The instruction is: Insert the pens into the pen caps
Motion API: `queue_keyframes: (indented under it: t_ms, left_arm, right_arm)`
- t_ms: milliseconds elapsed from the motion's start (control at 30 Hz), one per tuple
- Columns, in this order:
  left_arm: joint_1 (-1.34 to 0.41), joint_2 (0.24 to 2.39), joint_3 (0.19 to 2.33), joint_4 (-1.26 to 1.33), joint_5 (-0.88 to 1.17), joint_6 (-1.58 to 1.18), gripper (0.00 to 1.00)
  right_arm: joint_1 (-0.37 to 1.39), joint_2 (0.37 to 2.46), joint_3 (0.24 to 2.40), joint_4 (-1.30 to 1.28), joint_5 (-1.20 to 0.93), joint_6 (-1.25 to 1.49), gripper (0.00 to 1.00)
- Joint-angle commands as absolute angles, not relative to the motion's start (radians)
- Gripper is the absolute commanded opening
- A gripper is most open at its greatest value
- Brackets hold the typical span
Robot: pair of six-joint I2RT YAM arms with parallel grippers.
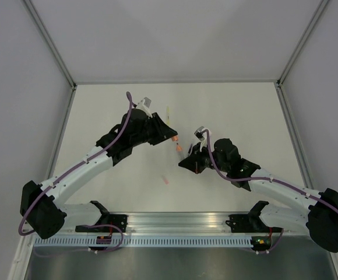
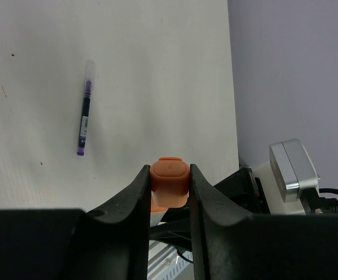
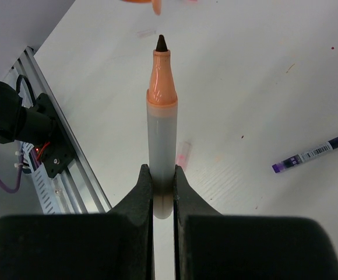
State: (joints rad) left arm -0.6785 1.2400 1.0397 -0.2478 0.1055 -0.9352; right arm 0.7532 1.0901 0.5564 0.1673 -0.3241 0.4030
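The left gripper [image 2: 169, 182] is closing its two fingers on the orange cap [image 2: 169, 172], which is sitting squarely between the fingertips with its rounded end facing the wrist camera. The right gripper [image 3: 162, 172] is pinching the grey pen [image 3: 161, 125] low on its barrel with the jaws nearly together, and the pen is standing out straight ahead of the fingers with its orange nose and dark tip leading. From above, both grippers are meeting over the middle of the white table [image 1: 233, 111], and the pen's tip is pointing at the orange cap and lying just short of it (the right wrist view is catching only a sliver of the cap at its top edge, with a small gap below it). A pale pink cap [image 3: 183, 153] is lying on the table beneath the held pen, a dark purple pen [image 3: 316, 153] is lying flat well to one side, and a yellow pen [image 1: 168, 111] is resting farther back, beside the left arm's wrist.
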Motion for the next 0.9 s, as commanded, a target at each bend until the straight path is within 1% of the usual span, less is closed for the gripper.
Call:
queue_keyframes:
  t_ms: [0,533,867]
  left_arm:
    - [-0.706,1.235,1.019,-0.178,0.083,-0.985,0.02]
    - [-0.79,1.272,0.997,-0.219,0.011,-0.948,0.02]
    - [-0.798,1.278,0.991,-0.261,-0.052,-0.927,0.02]
  right_arm:
    - [0.764,1.089,0.6,0.224,-0.305,0.391,0.0]
    - [0.77,1.054,0.592,0.213,-0.273,0.393,0.0]
    - [0.77,1.042,0.584,0.215,-0.285,0.4,0.0]
